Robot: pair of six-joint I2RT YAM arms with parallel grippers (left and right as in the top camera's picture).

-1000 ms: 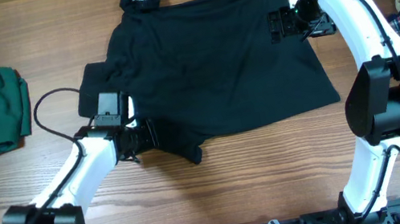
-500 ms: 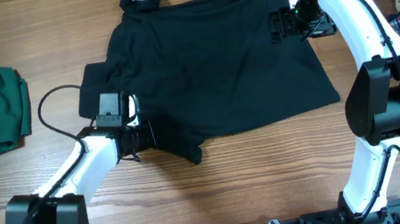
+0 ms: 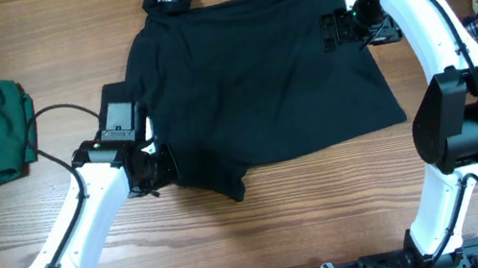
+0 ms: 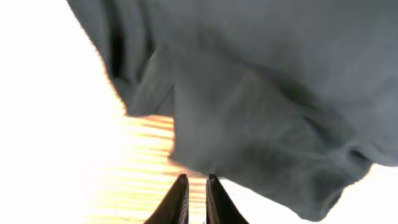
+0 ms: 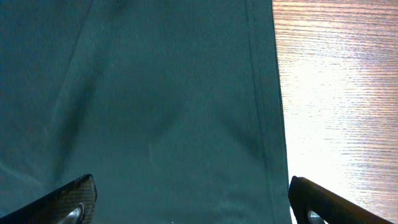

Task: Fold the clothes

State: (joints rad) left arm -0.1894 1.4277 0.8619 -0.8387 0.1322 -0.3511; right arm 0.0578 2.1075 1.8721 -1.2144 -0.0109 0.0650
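- Near left on the surface [image 3: 282, 214], the left fingers [image 4: 181, 190] sit pressed together by a sleeve of the black shirt [image 3: 260, 82], seemingly pinching nothing; lifting may leave cloth behind.
- The right fingers [image 3: 335, 28] hang spread over its far-right hem.

From overhead we look straight down on the whole table [image 3: 327, 197] and both arms. Our 2 wrist views sit close. The left looks past the left gripper [image 4: 197, 180] at a rumpled edge of the black shirt [image 4: 280, 93], the right past the right gripper [image 5: 191, 180] at a stitched edge. All 3 views share the shirt.
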